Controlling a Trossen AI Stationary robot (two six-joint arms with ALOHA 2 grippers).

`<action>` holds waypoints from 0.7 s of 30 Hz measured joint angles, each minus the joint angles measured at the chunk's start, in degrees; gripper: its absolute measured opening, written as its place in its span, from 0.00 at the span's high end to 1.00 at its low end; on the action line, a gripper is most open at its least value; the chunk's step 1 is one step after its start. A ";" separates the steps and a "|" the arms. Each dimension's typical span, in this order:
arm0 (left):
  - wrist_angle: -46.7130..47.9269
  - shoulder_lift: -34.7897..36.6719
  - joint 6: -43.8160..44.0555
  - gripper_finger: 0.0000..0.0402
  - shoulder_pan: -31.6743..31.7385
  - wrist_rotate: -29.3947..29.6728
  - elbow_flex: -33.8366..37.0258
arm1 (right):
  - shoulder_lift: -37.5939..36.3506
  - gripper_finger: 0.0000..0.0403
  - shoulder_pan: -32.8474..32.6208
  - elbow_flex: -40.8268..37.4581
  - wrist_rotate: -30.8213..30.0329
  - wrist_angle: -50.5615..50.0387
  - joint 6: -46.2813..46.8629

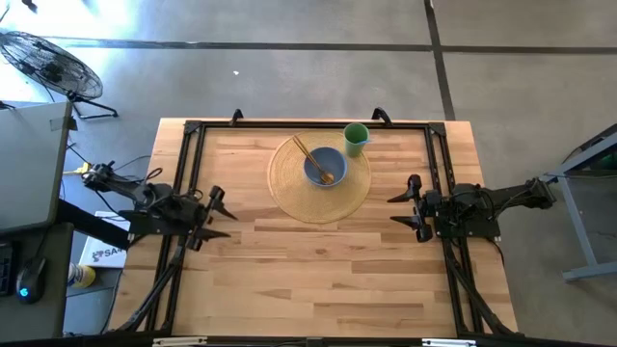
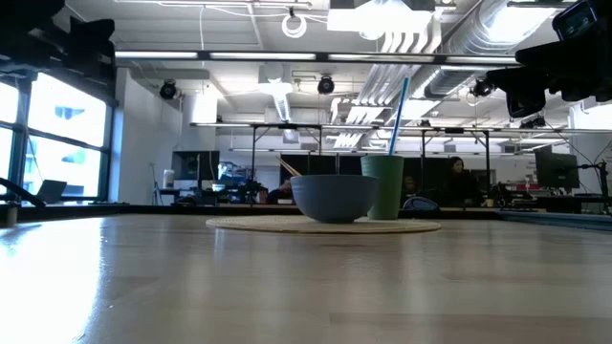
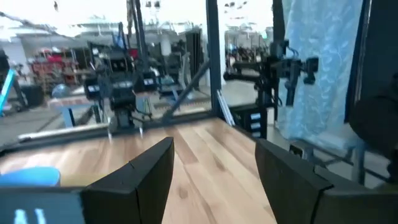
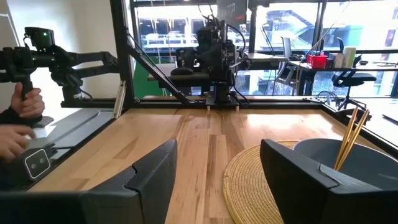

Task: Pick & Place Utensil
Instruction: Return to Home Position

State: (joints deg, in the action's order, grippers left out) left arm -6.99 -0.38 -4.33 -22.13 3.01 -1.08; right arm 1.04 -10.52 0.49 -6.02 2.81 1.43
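L gripper (image 1: pixel 222 214) & R gripper (image 1: pixel 395 209) fingers spread, empty; blue straw (image 2: pixel 396 115) in green cup (image 2: pixel 382 188); box (image 1: pixel 99 253) lettering "SA"

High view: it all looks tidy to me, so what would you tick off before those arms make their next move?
1. Left gripper open, empty, clear of the mat: ok.
2. Right gripper open, empty, clear of the mat: ok.
3. Straw standing in the cup: ok.
4. Cup upright beside the bowl: ok.
5. Cup wholly on the mat: cannot tell, it sits at the rim.
6. Utensils resting in the bowl: ok.
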 joint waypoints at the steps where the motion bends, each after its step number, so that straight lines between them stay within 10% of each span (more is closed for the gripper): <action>1: 0.68 0.00 -0.01 0.45 0.00 -0.21 0.02 | 0.00 0.44 0.00 0.00 0.01 0.01 0.01; 21: 3.99 -0.04 6.16 0.45 0.02 5.95 0.22 | 0.00 0.44 -0.01 0.00 0.00 0.01 0.02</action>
State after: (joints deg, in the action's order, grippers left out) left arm -3.01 -0.42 1.83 -22.11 8.96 -0.86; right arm 1.04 -10.52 0.49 -6.02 2.82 1.45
